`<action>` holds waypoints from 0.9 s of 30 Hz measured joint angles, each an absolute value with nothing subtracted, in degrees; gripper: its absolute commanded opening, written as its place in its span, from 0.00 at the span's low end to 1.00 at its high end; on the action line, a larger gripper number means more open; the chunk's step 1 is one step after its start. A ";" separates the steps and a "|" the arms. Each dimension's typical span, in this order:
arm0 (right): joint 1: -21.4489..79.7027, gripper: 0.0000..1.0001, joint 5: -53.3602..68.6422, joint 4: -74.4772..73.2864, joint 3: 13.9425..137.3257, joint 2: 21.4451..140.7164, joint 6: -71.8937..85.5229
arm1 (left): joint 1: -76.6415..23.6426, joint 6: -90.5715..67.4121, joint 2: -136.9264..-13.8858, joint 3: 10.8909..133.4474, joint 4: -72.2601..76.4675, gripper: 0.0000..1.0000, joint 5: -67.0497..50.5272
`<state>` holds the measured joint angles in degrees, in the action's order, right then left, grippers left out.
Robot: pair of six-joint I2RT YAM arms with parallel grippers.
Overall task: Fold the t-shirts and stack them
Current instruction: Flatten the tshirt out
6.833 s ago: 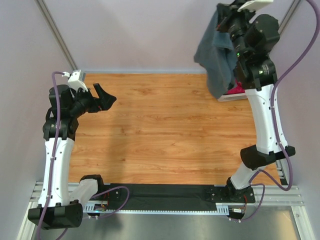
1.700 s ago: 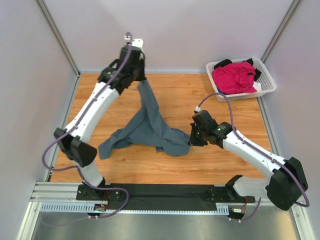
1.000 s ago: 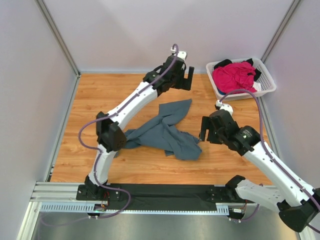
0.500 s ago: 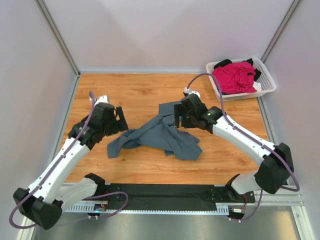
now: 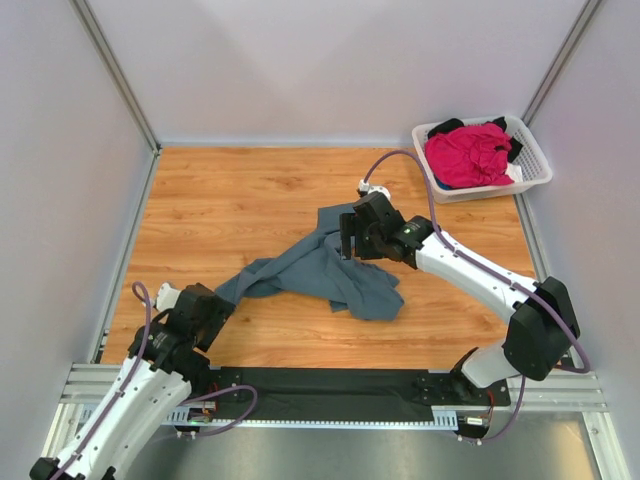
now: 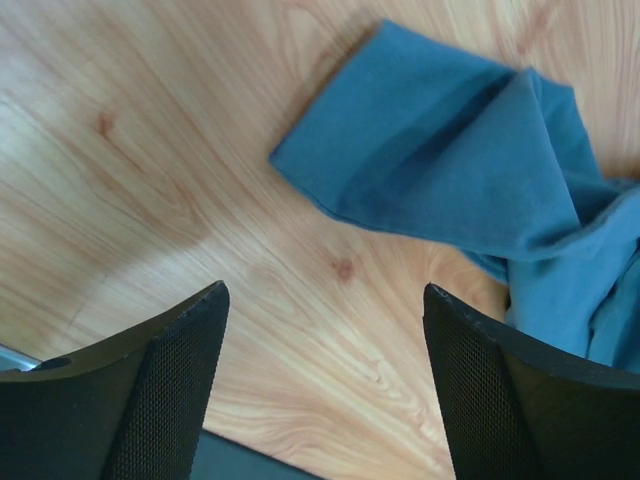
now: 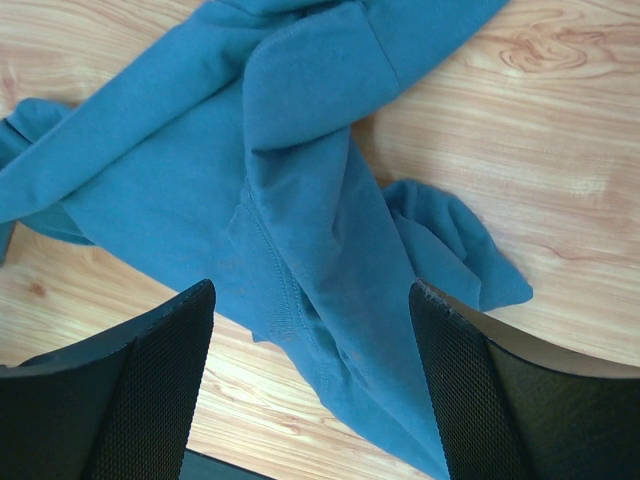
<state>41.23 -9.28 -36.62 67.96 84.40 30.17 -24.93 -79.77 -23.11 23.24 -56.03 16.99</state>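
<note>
Moved: left gripper point(image 5: 216, 300), now at lower left.
Fingers: we see both pairs released; right gripper point(image 5: 348, 233) over blue-grey t-shirt point(image 5: 330, 277).

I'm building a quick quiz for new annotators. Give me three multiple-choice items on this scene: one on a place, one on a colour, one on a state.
1. Where is the blue shirt?
A) hanging from a gripper
B) crumpled on the table
C) folded flat in a stack

2. What colour is the top shirt in the basket?
A) pink
B) yellow
C) green

3. How is the left gripper?
A) shut on cloth
B) open, empty
C) shut on nothing

Answers:
1 B, it lies bunched on the wood mid-table.
2 A, magenta cloth fills most of the basket.
3 B, its fingers stand wide apart over bare wood, short of the shirt's edge.
</note>
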 measured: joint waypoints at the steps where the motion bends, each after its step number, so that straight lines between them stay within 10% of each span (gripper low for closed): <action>1: 41.23 0.80 -9.28 -36.60 67.61 84.38 30.20 | -24.88 -81.41 -21.80 22.44 -56.49 0.83 17.74; 27: 41.23 0.79 -10.63 -36.60 67.00 84.36 30.15 | -16.58 -89.62 -37.93 20.49 -43.92 0.60 21.78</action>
